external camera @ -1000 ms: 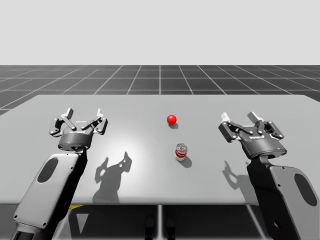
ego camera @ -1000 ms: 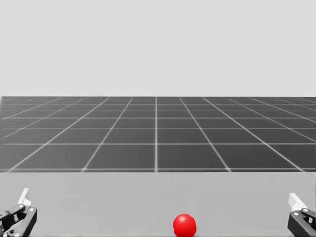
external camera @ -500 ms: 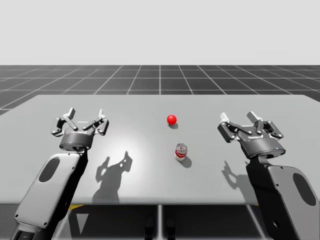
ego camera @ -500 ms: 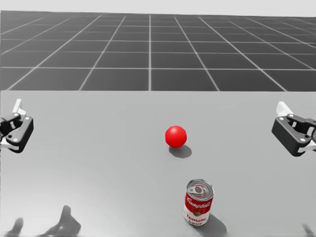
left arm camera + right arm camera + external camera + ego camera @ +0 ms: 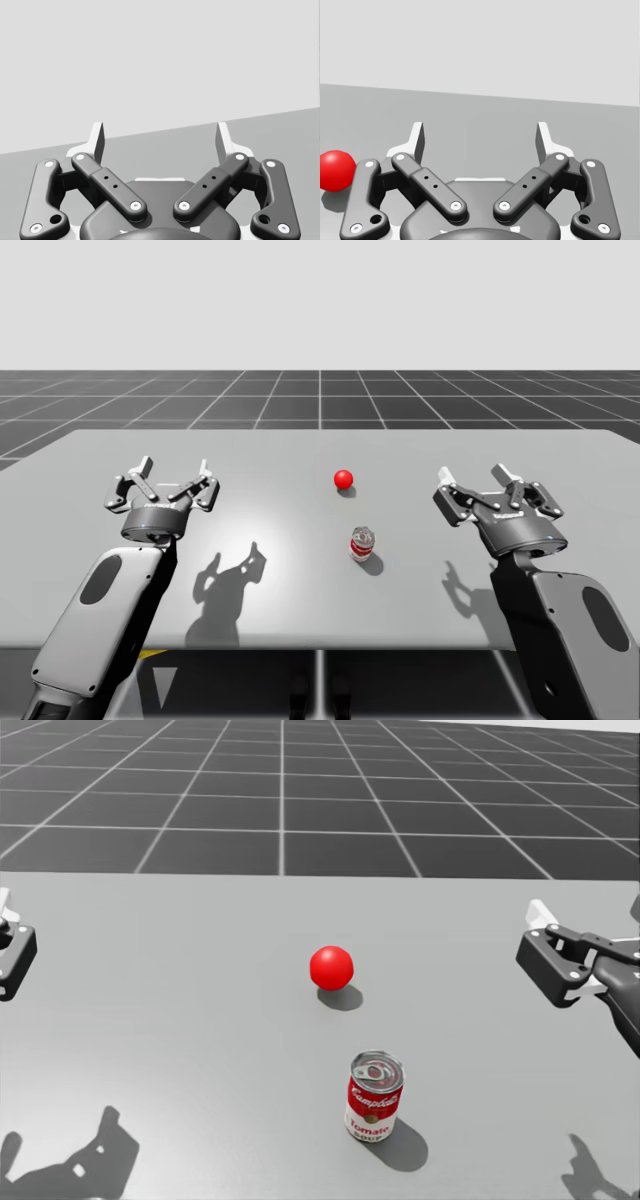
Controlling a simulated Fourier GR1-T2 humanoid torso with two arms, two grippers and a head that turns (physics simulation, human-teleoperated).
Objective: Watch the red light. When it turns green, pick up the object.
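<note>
The small red-and-white can [image 5: 362, 543] stands upright a little right of centre in the high view, just below the red light [image 5: 343, 479] and apart from it on the grey table [image 5: 250, 460]. The light shows red, so I judge the pick is not yet due.

I expect the can to be stiff metal of modest weight. Its smooth round wall could slip in a loose grip, or the can could tip and roll if nudged. I would take it across the middle of its side, on the label band below the rim, with one finger on each opposite side.

My left claw [image 5: 172, 472] hangs at the frame's middle left and my right claw [image 5: 478, 480] at its middle right. Both are spread wide, hold nothing and are well apart from the can, with the right one somewhat nearer.

In the head view both claws are cut off by the frame's side edges. The can's far side is hidden, and I cannot tell whether it is full or empty. In the right wrist view the light sits beside the claw, partly behind one finger's linkage.
</note>
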